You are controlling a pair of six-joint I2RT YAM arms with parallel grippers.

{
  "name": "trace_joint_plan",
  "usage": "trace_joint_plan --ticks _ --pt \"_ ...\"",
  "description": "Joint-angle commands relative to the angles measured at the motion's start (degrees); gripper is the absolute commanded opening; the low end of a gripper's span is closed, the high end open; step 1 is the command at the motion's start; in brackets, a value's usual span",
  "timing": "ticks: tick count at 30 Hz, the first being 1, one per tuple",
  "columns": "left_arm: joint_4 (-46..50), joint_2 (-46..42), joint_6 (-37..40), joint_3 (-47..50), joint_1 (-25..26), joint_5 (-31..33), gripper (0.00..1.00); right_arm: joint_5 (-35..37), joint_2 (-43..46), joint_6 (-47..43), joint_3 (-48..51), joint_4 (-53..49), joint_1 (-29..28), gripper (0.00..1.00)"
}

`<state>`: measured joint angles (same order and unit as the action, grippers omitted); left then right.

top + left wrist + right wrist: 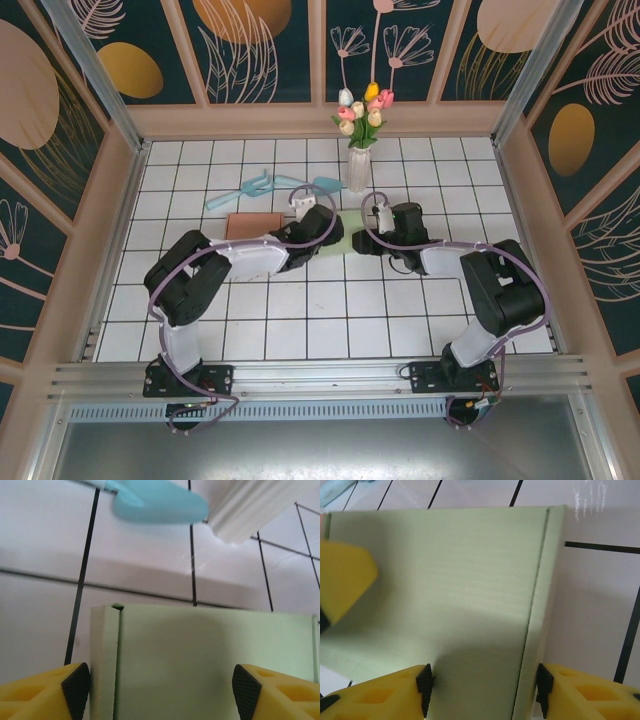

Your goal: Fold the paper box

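Lying flat on the white tiled table point(300, 330), the pale green paper box point(210, 650) is found near the middle of the table, between the two arms, whose wrists are pointed at it from either side. The left gripper point(160, 695) is held low over the box with its jaws set wide apart: one black pad is placed just beside the box's narrow side flap, the other over the main panel, and nothing is clamped between them. The right gripper point(482, 692) is also held with its jaws apart, and the crease between the main panel and the opposite side flap is straddled by its two pads; no grip on the cardboard can be made out. A yellow finger point(342, 580) of the left gripper is seen over the far part of the box in the right wrist view. Beyond the box, a light blue scoop point(160, 502) is laid on the tiles. A white vase point(358, 168) of flowers point(362, 112) is stood behind the grippers, and a flat brown sheet point(252, 224) is laid to the left.
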<state>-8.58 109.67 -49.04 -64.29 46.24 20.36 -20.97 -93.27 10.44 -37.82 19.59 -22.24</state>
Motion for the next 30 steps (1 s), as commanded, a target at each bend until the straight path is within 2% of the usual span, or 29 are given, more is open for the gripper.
trace_joint_plan --ticks 1,6,12,18,25,28,30 --pt "1.2 3.5 3.8 -6.2 0.1 -1.2 0.77 -0.6 0.7 1.4 0.5 3.1 -0.3 0.59" --pt "6.5 8.1 2.6 -12.2 -0.8 -1.3 0.76 1.9 1.8 2.4 1.5 4.0 0.8 0.59" --pt "6.5 9.3 0.3 -11.1 -1.8 -0.4 0.77 2.4 0.7 1.6 -0.2 2.7 1.2 0.6" --pt "8.3 8.0 1.0 -10.5 -3.9 1.0 0.8 6.8 2.2 2.4 0.4 2.2 1.3 0.63" --pt "7.4 -1.5 4.1 -5.5 -5.0 3.6 0.86 16.5 12.4 4.1 5.7 5.5 3.2 0.66" --pt "6.3 -9.1 6.9 -0.5 -5.0 8.8 0.86 25.4 18.5 4.3 9.5 7.7 4.3 0.69" --pt "3.2 -15.8 10.4 4.7 -5.0 13.2 0.87 33.3 21.4 3.0 12.1 9.5 4.5 0.76"
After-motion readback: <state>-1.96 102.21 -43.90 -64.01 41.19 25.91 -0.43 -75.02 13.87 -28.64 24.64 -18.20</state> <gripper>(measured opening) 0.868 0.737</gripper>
